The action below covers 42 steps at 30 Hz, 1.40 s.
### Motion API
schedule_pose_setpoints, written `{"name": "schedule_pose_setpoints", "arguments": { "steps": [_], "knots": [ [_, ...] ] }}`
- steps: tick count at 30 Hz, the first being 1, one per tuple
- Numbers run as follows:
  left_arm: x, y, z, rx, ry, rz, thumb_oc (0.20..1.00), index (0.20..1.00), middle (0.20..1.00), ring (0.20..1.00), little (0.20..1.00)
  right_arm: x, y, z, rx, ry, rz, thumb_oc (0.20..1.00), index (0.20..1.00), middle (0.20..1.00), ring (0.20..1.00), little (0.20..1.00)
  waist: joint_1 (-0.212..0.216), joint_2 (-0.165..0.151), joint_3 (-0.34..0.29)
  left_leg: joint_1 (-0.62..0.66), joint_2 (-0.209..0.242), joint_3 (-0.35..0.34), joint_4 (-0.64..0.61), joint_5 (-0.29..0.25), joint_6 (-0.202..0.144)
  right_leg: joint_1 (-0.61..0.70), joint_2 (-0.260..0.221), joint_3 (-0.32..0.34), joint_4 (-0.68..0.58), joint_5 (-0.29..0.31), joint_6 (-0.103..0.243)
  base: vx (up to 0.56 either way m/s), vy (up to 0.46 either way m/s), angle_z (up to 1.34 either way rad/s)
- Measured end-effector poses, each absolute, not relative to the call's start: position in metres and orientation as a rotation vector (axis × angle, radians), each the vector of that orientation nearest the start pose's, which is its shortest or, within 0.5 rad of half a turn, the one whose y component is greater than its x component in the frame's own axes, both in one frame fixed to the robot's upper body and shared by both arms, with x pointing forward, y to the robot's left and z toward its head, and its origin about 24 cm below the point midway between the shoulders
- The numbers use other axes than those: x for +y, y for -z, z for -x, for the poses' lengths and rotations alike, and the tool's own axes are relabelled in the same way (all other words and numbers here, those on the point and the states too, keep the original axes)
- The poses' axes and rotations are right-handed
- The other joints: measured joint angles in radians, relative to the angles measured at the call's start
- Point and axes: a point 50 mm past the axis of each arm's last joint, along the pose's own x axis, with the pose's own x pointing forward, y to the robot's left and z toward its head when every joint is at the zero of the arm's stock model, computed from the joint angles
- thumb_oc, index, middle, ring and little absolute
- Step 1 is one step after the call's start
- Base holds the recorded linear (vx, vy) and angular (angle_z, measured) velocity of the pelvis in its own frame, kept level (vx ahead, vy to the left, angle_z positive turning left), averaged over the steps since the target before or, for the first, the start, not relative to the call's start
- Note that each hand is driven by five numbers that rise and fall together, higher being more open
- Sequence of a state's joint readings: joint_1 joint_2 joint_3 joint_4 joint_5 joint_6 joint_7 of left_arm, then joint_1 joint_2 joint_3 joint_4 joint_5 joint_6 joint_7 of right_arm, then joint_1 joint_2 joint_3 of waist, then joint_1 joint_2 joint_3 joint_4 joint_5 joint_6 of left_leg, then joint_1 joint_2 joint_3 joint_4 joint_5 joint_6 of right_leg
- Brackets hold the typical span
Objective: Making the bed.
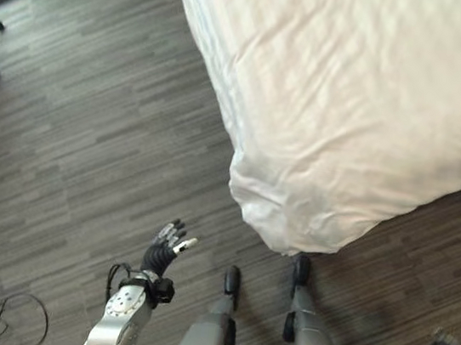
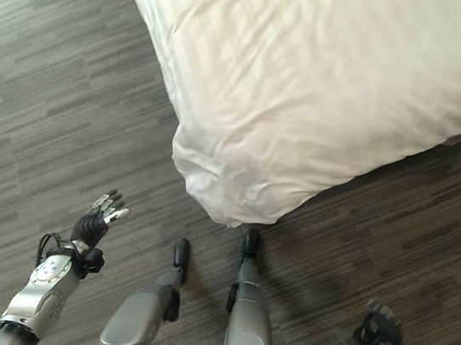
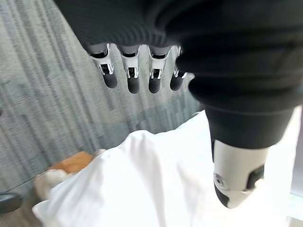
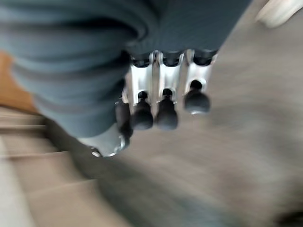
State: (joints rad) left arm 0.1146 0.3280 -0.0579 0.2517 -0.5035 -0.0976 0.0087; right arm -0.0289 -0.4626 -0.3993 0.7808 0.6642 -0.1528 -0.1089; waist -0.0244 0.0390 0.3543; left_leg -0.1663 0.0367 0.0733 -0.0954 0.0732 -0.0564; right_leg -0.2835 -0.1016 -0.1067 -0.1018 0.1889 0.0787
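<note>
Low in the head views, the left hand [image 1: 167, 245] is raised over the dark plank floor [image 1: 69, 158], its fingers spread loosely and its thumb apart, holding nothing. From its own wrist camera the fingers [image 3: 134, 78] hang straight in a row, with the thumb [image 3: 236, 172] off to one side and white bedding beyond them. The right hand [image 2: 380, 341] sits low at the far right over the floor, well apart from the bed; its wrist camera shows its fingers [image 4: 163, 111] bent downward in a row with nothing between them, though that view is too smeared to say more.

Ahead lies the bed [image 1: 378, 99], covered by a white sheet [image 2: 311, 89] with soft creases running across its top. The near corner of the sheet [image 1: 292, 224] hangs down, wrinkled and rounded, just above the floor. Neither hand touches the bedding; the left hand is near the corner, down and to the left of it.
</note>
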Motion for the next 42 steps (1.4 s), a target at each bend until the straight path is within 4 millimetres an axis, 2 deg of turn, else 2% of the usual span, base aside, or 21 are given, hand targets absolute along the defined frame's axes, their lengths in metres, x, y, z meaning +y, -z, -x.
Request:
{"name": "schedule_pose_setpoints", "arguments": {
  "steps": [5, 7, 11, 15, 18, 19, 20, 22, 23, 24, 25, 26, 27, 28, 29, 30, 32, 35, 38, 40, 42],
  "knots": [
    [0.242, 0.029, -0.196, 0.3, -0.204, 0.151, 1.0, 1.0, 1.0, 1.0, 1.0, -0.39, -0.068, -0.176, -0.098, 0.893, 0.115, 0.2, 0.2, 0.2, 0.2, 0.2, -0.018, -0.003, -0.072, 0.069, 0.014, -0.003, -0.003, -0.018, -0.01, 0.076, 0.012, -0.007, -0.001, -0.027, -0.008, 0.09, -0.028, 0.01],
    [0.246, 0.034, -0.188, 0.33, -0.219, 0.142, 1.0, 1.0, 1.0, 1.0, 1.0, -0.384, -0.094, -0.177, -0.187, 0.877, 0.248, 1.0, 1.0, 1.0, 1.0, 1.0, -0.029, -0.029, -0.139, 0.091, 0.018, 0.0, -0.003, -0.023, -0.009, 0.096, 0.017, -0.005, 0.0, -0.033, -0.009, 0.04, -0.034, -0.05],
    [0.238, 0.034, -0.192, 0.341, -0.171, 0.134, 1.0, 1.0, 1.0, 1.0, 1.0, -0.321, -0.061, -0.199, -0.042, 0.434, 0.276, 1.0, 1.0, 1.0, 1.0, 1.0, -0.049, -0.073, -0.198, 0.134, 0.022, 0.002, -0.003, -0.029, -0.006, 0.132, 0.02, 0.002, -0.001, -0.033, -0.008, 0.03, -0.076, -0.06],
    [0.23, 0.037, -0.192, 0.352, -0.106, 0.117, 1.0, 1.0, 1.0, 1.0, 1.0, -0.284, -0.009, -0.187, 0.17, 0.243, 0.169, 1.0, 1.0, 1.0, 1.0, 1.0, -0.054, -0.069, -0.229, 0.176, 0.03, 0.005, -0.003, -0.034, -0.008, 0.168, 0.029, 0.008, -0.005, -0.044, 0.006, 0.03, -0.054, -0.04],
    [0.233, 0.035, -0.189, 0.349, -0.111, 0.094, 1.0, 1.0, 1.0, 1.0, 1.0, -0.271, 0.002, -0.183, 0.213, 0.181, 0.136, 1.0, 1.0, 1.0, 1.0, 1.0, -0.05, -0.067, -0.229, 0.198, 0.025, 0.048, 0.038, -0.053, -0.02, 0.171, 0.047, 0.071, -0.003, -0.045, 0.005, -0.05, 0.033, -0.64],
    [0.233, 0.026, -0.19, 0.312, -0.103, 0.082, 1.0, 1.0, 1.0, 1.0, 1.0, -0.263, 0.001, -0.191, 0.198, 0.163, 0.118, 1.0, 1.0, 1.0, 1.0, 1.0, -0.026, -0.12, -0.201, 0.169, -0.04, -0.098, 0.186, -0.097, 0.061, 0.137, 0.051, 0.187, 0.06, -0.03, -0.019, -0.06, 0.056, -1.43],
    [0.234, 0.02, -0.189, 0.285, -0.1, 0.074, 1.0, 1.0, 1.0, 1.0, 1.0, -0.258, -0.001, -0.199, 0.181, 0.141, 0.11, 1.0, 1.0, 1.0, 1.0, 1.0, 0.007, -0.145, -0.197, 0.141, -0.083, -0.198, 0.268, -0.131, 0.083, 0.114, 0.04, 0.259, 0.095, -0.044, -0.025, -0.01, 0.096, -1.89],
    [0.219, 0.017, -0.19, 0.269, -0.046, 0.097, 1.0, 1.0, 1.0, 1.0, 1.0, -0.256, -0.018, -0.218, 0.098, 0.13, 0.114, 1.0, 1.0, 1.0, 1.0, 1.0, 0.032, -0.162, -0.199, 0.147, -0.184, -0.43, 0.392, -0.204, 0.057, 0.091, 0.085, 0.413, 0.098, -0.049, 0.026, -0.03, 0.169, -2.32],
    [0.216, 0.017, -0.191, 0.268, -0.033, 0.105, 1.0, 1.0, 1.0, 1.0, 1.0, -0.253, -0.023, -0.226, 0.071, 0.125, 0.11, 1.0, 1.0, 1.0, 1.0, 1.0, 0.036, -0.153, -0.2, 0.151, -0.22, -0.464, 0.411, -0.231, 0.079, 0.083, 0.106, 0.456, 0.096, -0.067, 0.059, -0.16, 0.244, -2.53],
    [0.21, 0.016, -0.194, 0.258, -0.014, 0.122, 1.0, 1.0, 1.0, 1.0, 1.0, -0.254, -0.03, -0.234, 0.044, 0.117, 0.125, 1.0, 1.0, 1.0, 1.0, 1.0, 0.054, -0.081, -0.206, 0.152, -0.2, -0.493, 0.388, -0.255, 0.157, 0.039, 0.176, 0.502, 0.166, -0.097, 0.103, -0.3, 0.291, -2.16],
    [0.205, 0.008, -0.202, 0.216, 0.012, 0.137, 1.0, 1.0, 1.0, 1.0, 1.0, -0.255, -0.036, -0.238, 0.02, 0.116, 0.129, 1.0, 1.0, 1.0, 1.0, 1.0, 0.046, -0.061, -0.204, 0.145, -0.144, -0.458, 0.385, -0.32, 0.108, -0.051, 0.247, 0.484, 0.415, -0.139, 0.015, -0.25, 0.216, -1.86],
    [0.205, 0.0, -0.209, 0.184, 0.037, 0.116, 1.0, 1.0, 1.0, 1.0, 1.0, -0.253, -0.027, -0.231, 0.05, 0.121, 0.108, 1.0, 1.0, 1.0, 1.0, 1.0, -0.007, -0.122, -0.213, 0.108, -0.191, -0.383, 0.417, -0.312, 0.156, -0.078, 0.216, 0.51, 0.475, -0.15, 0.041, -0.39, 0.294, -1.42],
    [0.2, -0.008, -0.218, 0.153, 0.092, 0.098, 1.0, 1.0, 1.0, 1.0, 1.0, -0.256, -0.021, -0.224, 0.081, 0.133, 0.109, 1.0, 1.0, 1.0, 1.0, 1.0, -0.058, -0.143, -0.224, 0.066, -0.266, -0.323, 0.481, -0.308, 0.189, -0.041, 0.155, 0.584, 0.257, -0.151, 0.144, -0.34, 0.201, -1.58],
    [0.191, -0.011, -0.223, 0.146, 0.144, 0.093, 1.0, 1.0, 1.0, 1.0, 1.0, -0.258, -0.016, -0.224, 0.108, 0.133, 0.123, 1.0, 1.0, 1.0, 1.0, 1.0, -0.074, -0.095, -0.223, 0.05, -0.278, -0.326, 0.453, -0.283, 0.231, -0.053, 0.171, 0.575, 0.175, -0.213, 0.218, -0.44, 0.215, -2.33],
    [0.194, -0.018, -0.227, 0.121, 0.177, 0.055, 1.0, 1.0, 1.0, 1.0, 1.0, -0.253, -0.01, -0.227, 0.133, 0.128, 0.11, 1.0, 1.0, 1.0, 1.0, 1.0, -0.071, -0.119, -0.22, 0.049, -0.266, -0.262, 0.389, -0.232, 0.216, -0.089, 0.175, 0.591, 0.152, -0.208, 0.198, -0.34, 0.058, -3.03],
    [0.201, -0.022, -0.232, 0.114, 0.177, 0.021, 1.0, 1.0, 1.0, 1.0, 1.0, -0.247, -0.002, -0.22, 0.185, 0.079, 0.131, 1.0, 1.0, 1.0, 1.0, 1.0, -0.074, -0.129, -0.2, 0.042, -0.237, -0.164, 0.346, -0.2, 0.226, -0.113, 0.152, 0.497, 0.159, -0.143, 0.166, -0.4, 0.081, -2.66],
    [0.195, -0.018, -0.235, 0.122, 0.176, 0.047, 1.0, 1.0, 1.0, 1.0, 1.0, -0.258, 0.013, -0.196, 0.281, 0.08, 0.169, 1.0, 1.0, 1.0, 1.0, 1.0, -0.085, -0.088, -0.18, 0.044, -0.19, -0.119, 0.324, -0.176, 0.222, -0.085, 0.092, 0.331, 0.253, -0.141, 0.138, -0.35, 0.115, -1.48],
    [0.201, -0.005, -0.227, 0.173, 0.12, 0.066, 1.0, 1.0, 1.0, 1.0, 1.0, -0.253, 0.034, -0.167, 0.395, 0.074, 0.118, 1.0, 1.0, 1.0, 1.0, 1.0, -0.064, -0.043, -0.158, 0.105, -0.089, -0.07, 0.262, -0.132, 0.232, 0.059, 0.022, 0.187, 0.586, -0.256, 0.104, -0.21, 0.062, -0.87],
    [0.216, -0.003, -0.218, 0.183, 0.058, 0.063, 1.0, 1.0, 1.0, 1.0, 1.0, -0.248, 0.034, -0.167, 0.384, 0.064, 0.084, 1.0, 1.0, 1.0, 1.0, 1.0, -0.039, -0.041, -0.161, 0.116, -0.04, -0.049, 0.183, -0.079, 0.169, 0.206, 0.035, 0.177, 0.456, -0.322, 0.108, -0.1, -0.046, -0.5],
    [0.222, 0.0, -0.208, 0.195, 0.023, 0.064, 1.0, 1.0, 1.0, 1.0, 1.0, -0.246, 0.032, -0.17, 0.365, 0.071, 0.064, 1.0, 1.0, 1.0, 1.0, 1.0, -0.022, -0.076, -0.188, 0.145, -0.05, -0.006, 0.072, -0.034, 0.103, 0.283, 0.004, 0.124, 0.212, -0.353, 0.032, -0.06, -0.075, -0.59],
    [0.22, 0.007, -0.198, 0.223, 0.005, 0.091, 1.0, 1.0, 1.0, 1.0, 1.0, -0.242, 0.027, -0.179, 0.331, 0.063, 0.046, 1.0, 1.0, 1.0, 1.0, 1.0, -0.021, -0.044, -0.202, 0.151, -0.019, -0.001, 0.015, -0.019, 0.069, 0.293, 0.038, 0.148, 0.121, -0.288, 0.004, -0.04, -0.074, -0.53]
  ]
}}
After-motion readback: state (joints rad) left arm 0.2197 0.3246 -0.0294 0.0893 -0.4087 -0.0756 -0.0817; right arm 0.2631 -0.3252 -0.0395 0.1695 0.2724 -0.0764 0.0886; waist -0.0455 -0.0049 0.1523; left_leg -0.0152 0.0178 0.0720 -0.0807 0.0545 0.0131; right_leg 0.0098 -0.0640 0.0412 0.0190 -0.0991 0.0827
